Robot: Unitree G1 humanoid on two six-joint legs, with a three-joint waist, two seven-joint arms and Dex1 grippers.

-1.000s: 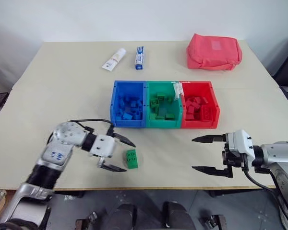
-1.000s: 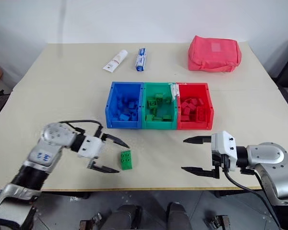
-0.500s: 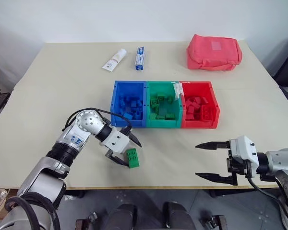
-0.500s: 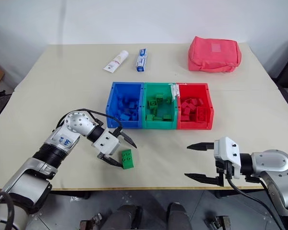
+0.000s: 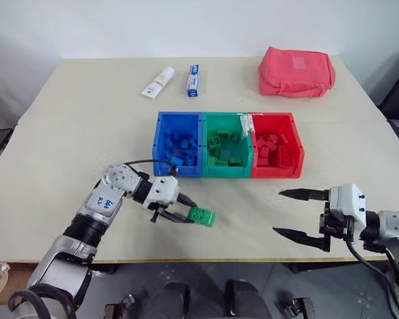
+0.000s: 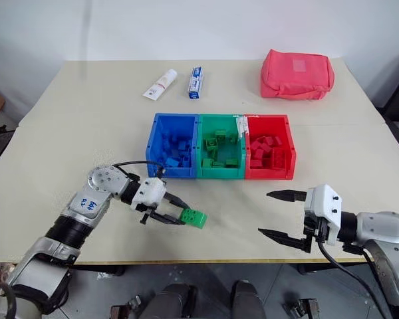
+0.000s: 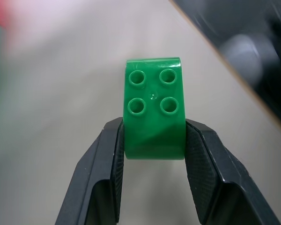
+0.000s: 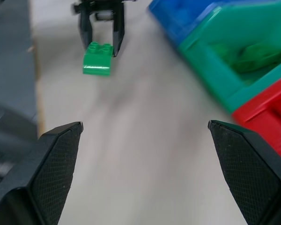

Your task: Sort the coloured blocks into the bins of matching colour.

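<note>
Low in the head views, left of centre, we see the left gripper (image 5: 186, 214) clamped on a green block (image 5: 203, 216), its two black fingers pressed against the block's opposite sides. The left wrist view confirms the hold: the block (image 7: 154, 108) sits pinched at the fingertips with four studs facing the camera, most of it sticking out past them. We judge that this shallow tip hold keeps the block free to drop cleanly, though it may slip if the wrist swings fast. Whether the block is touching the table (image 5: 80, 119) or lifted just off it, we cannot tell.

Above the block, at the centre of the frame, the bins (image 5: 227, 174) stand joined in a row: blue on the left, green in the middle, red on the right. Each already holds blocks of its own colour. We take the green bin (image 5: 219, 119) as the target, since it lies up and slightly to the right of the held block, a short carry away.

At the lower right, the right gripper (image 5: 304, 215) hangs with its fingers spread wide apart and nothing between them, well apart from the bins. We judge it is kept aside to leave the left arm room.

Along the top of the table lie a white tube, a blue-and-white box and a pinkish-red pouch (image 5: 296, 72), which play no part in the sorting.
</note>
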